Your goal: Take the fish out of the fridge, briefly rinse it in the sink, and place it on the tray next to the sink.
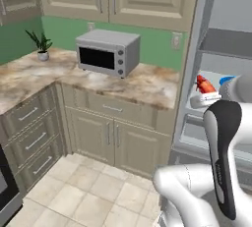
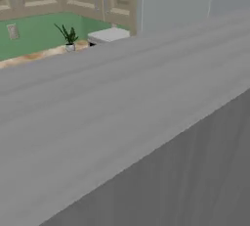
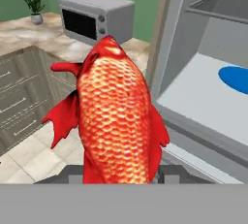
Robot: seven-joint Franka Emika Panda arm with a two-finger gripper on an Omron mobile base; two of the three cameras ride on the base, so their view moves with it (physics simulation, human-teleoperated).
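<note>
A: End effector [image 3: 121, 177] status — closed on the fish [image 3: 116, 116]. Hand view has the red-orange body rising from between the dark finger tips, long axis running up the frame, one end clamped low and the other pointing up toward the microwave [image 3: 97, 17].

B: Left base view differs. Fish [image 1: 205, 84] appears as a small red shape at the fridge [image 1: 216, 49] opening, just in front of the pale interior shelf [image 1: 216, 76], with the white arm's dark-jointed link below it. Cannot read the finger tips from there.

A: Right base view gives neither. A broad grey steel-coloured surface [image 2: 146, 137] lies close across the lens; a potted plant [image 2: 68, 36] and green wall show above it.

B: Containers: fridge is open. Hand view shows a blue round plate [image 3: 235, 80] lying on the pale shelf [image 3: 203, 102], and an upper shelf [image 3: 218, 9] above it.

A: Outside the fridge: microwave sits on the marble tabletop [image 1: 44, 73], plant [image 1: 42, 44] in the far corner.
</note>
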